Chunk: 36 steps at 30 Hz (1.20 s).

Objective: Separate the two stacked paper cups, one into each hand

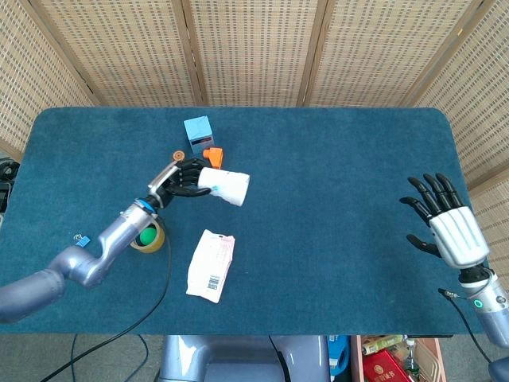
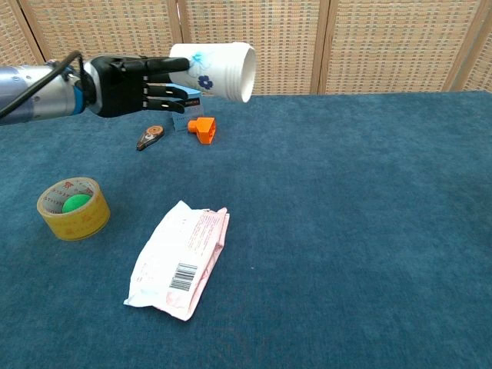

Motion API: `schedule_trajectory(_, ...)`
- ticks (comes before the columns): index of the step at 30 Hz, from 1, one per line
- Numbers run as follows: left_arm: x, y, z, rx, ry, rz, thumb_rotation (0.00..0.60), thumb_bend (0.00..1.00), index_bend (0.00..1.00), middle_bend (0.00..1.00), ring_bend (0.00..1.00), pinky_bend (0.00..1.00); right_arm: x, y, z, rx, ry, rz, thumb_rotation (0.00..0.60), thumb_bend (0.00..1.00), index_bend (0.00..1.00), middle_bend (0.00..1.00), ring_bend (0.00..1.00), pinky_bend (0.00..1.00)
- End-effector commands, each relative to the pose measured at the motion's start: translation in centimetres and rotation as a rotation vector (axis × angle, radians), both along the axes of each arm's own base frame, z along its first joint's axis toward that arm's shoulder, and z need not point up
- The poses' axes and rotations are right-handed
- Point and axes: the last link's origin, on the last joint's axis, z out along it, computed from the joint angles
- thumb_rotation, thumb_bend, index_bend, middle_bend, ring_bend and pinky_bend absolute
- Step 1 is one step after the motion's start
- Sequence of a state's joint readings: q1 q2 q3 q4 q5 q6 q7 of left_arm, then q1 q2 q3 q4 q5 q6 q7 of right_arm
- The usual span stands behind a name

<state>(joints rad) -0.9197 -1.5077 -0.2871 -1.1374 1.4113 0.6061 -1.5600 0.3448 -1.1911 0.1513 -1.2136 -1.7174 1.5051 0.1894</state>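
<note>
The stacked white paper cups (image 1: 227,186) with a blue flower print lie on their side in the air, mouth toward the right, also seen as cups (image 2: 219,70) in the chest view. My left hand (image 1: 184,178) grips them by the base end, and this left hand (image 2: 134,85) is raised above the table. My right hand (image 1: 447,219) is far off at the table's right side, fingers spread, holding nothing. It does not show in the chest view.
A white snack packet (image 1: 211,265) lies at centre front. A tape roll (image 2: 73,207) with a green ball inside sits front left. A blue box (image 1: 199,130), an orange piece (image 2: 203,129) and a small correction-tape dispenser (image 2: 150,137) lie behind the left hand.
</note>
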Motion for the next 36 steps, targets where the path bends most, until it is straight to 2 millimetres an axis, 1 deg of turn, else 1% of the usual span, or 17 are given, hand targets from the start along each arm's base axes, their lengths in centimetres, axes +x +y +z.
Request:
schedule_trajectory(1, 1.7, 0.4, -1.3, -0.029, -0.015, -0.006, 0.6, 0.09, 0.54, 0.52, 0.5, 0.49, 1.7, -1.7, -0.4, 0.02, 0.019, 0.124, 0.6, 0.05, 0.39, 0.23, 0.12, 0.11)
schedule_trajectory(5, 3.1, 0.7, -2.5, -0.062, -0.016, -0.011, 0.6, 0.09, 0.54, 0.52, 0.5, 0.49, 3.7, -3.6, -1.3, 0.06, 0.03, 0.241, 0.6, 0.11, 0.43, 0.26, 0.16, 0.17)
schedule_trajectory(7, 3.9, 0.7, -3.0, -0.078, -0.015, -0.018, 0.6, 0.09, 0.54, 0.52, 0.5, 0.49, 4.7, -4.8, -1.9, 0.081, 0.051, 0.295, 0.6, 0.12, 0.43, 0.26, 0.17, 0.18)
schedule_trajectory(11, 5.2, 0.8, -3.9, -0.098, -0.008, -0.035, 0.6, 0.09, 0.54, 0.52, 0.5, 0.49, 6.2, -7.1, -3.3, 0.126, 0.088, 0.353, 0.6, 0.13, 0.44, 0.26, 0.17, 0.2)
schedule_trajectory(16, 6.6, 0.5, -4.9, -0.121, -0.013, -0.054, 0.6, 0.09, 0.54, 0.52, 0.5, 0.49, 8.0, -9.0, -4.6, 0.157, 0.104, 0.399, 0.6, 0.14, 0.45, 0.25, 0.17, 0.21)
schedule_trajectory(21, 7.3, 0.1, -5.7, -0.138, -0.022, -0.061, 0.6, 0.09, 0.54, 0.52, 0.5, 0.49, 9.8, -9.8, -6.0, 0.185, 0.096, 0.442, 0.6, 0.15, 0.46, 0.25, 0.18, 0.21)
schedule_trajectory(24, 7.5, -0.1, -6.1, -0.145, -0.024, -0.064, 0.6, 0.09, 0.54, 0.52, 0.5, 0.49, 11.2, -10.3, -7.3, 0.201, 0.095, 0.468, 0.6, 0.16, 0.47, 0.25, 0.18, 0.21)
schedule_trajectory(25, 7.6, -0.2, -6.3, -0.149, -0.026, -0.062, 0.6, 0.09, 0.54, 0.52, 0.5, 0.49, 12.2, -10.5, -7.9, 0.207, 0.084, 0.487, 0.6, 0.16, 0.48, 0.25, 0.18, 0.21)
schedule_trajectory(26, 7.6, -0.2, -6.4, -0.15, -0.027, -0.061, 0.6, 0.09, 0.54, 0.52, 0.5, 0.49, 12.6, -10.7, -8.2, 0.207, 0.079, 0.491, 0.6, 0.17, 0.48, 0.25, 0.18, 0.22)
schedule_trajectory(31, 7.9, -0.3, -6.9, -0.157, -0.03, -0.062, 0.6, 0.09, 0.54, 0.52, 0.5, 0.49, 14.0, -11.2, -9.1, 0.21, 0.073, 0.502, 0.6, 0.19, 0.48, 0.25, 0.18, 0.23)
schedule_trajectory(36, 8.1, -0.3, -7.3, -0.163, -0.031, -0.061, 0.6, 0.09, 0.54, 0.52, 0.5, 0.49, 14.9, -11.6, -9.7, 0.214, 0.051, 0.501, 0.6, 0.23, 0.49, 0.25, 0.18, 0.23)
